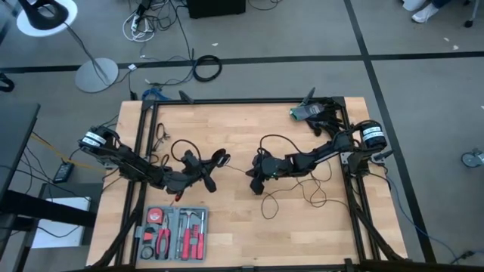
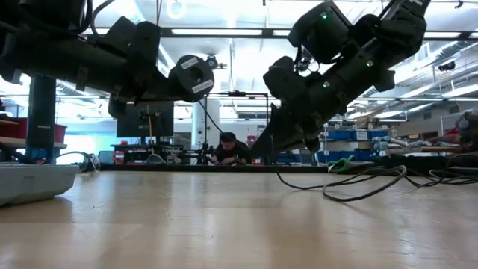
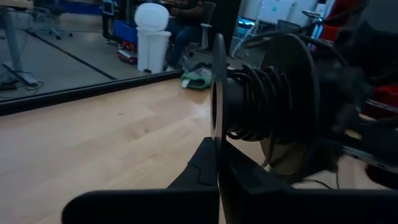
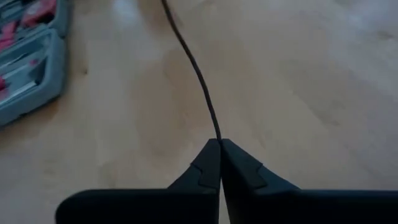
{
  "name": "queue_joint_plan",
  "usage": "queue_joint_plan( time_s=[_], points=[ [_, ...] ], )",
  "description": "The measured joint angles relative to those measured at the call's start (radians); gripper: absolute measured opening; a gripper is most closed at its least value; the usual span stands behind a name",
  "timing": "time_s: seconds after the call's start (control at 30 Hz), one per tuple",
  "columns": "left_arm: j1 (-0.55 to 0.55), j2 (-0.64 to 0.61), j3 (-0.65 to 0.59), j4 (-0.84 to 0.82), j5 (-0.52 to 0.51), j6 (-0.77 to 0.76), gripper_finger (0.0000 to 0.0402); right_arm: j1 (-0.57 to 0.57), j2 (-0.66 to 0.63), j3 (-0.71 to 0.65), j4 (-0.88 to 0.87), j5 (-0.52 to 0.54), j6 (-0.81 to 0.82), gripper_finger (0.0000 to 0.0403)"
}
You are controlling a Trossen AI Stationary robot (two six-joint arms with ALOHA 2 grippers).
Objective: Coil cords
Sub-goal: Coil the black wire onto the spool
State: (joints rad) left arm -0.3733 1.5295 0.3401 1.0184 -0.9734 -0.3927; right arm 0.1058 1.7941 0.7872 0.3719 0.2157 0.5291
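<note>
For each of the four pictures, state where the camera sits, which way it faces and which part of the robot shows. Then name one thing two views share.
High: above, looking straight down; both arms over the table.
Low: at tabletop height, facing the room; both arms overhead.
Left wrist: behind the left gripper, shut on a spool's disc.
Right wrist: behind the right gripper, shut on the cord.
Shared: the tool case shows in the high and right wrist views.

There were two grippers (image 1: 214, 168) (image 1: 255, 173), one black cord (image 1: 286, 195), one spool (image 3: 264, 102) and one tool case (image 1: 172, 232).
</note>
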Motion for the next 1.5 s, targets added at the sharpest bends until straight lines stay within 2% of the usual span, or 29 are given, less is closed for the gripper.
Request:
queue_joint_plan(
  time_s=[0.13, 0.3, 0.47, 0.63, 0.8, 1.13, 1.27, 1.5],
  points=[
    [0.0, 0.0, 0.0, -0.039, 0.018, -0.001, 0.0, -0.025, -0.045, 0.0, -0.074, 0.052, 0.017, 0.0003],
    [0.0, 0.0, 0.0, -0.08, 0.028, -0.004, 0.0, -0.062, -0.163, 0.0, -0.217, 0.086, 0.01, 0.0001],
    [0.0, 0.0, 0.0, -0.094, 0.029, -0.005, 0.0, -0.084, -0.27, 0.017, -0.22, 0.085, -0.046, 0.0001],
    [0.005, 0.0, 0.0, -0.104, 0.033, -0.03, 0.0, -0.088, -0.29, 0.117, -0.218, 0.074, -0.122, 0.0001],
    [0.02, 0.0, 0.003, -0.137, 0.045, -0.063, 0.0, -0.082, -0.216, 0.271, -0.254, 0.025, -0.201, 0.0],
    [0.021, 0.0, 0.006, -0.152, 0.036, -0.087, 0.0, -0.012, 0.044, 0.559, -0.327, -0.037, -0.329, 0.0],
    [0.02, 0.0, 0.006, -0.149, 0.034, -0.087, 0.0, 0.01, 0.119, 0.612, -0.347, -0.038, -0.334, 0.0],
    [0.019, 0.0, 0.006, -0.121, 0.044, -0.085, 0.0, 0.025, 0.202, 0.617, -0.431, -0.029, -0.323, 0.0004]
  ],
)
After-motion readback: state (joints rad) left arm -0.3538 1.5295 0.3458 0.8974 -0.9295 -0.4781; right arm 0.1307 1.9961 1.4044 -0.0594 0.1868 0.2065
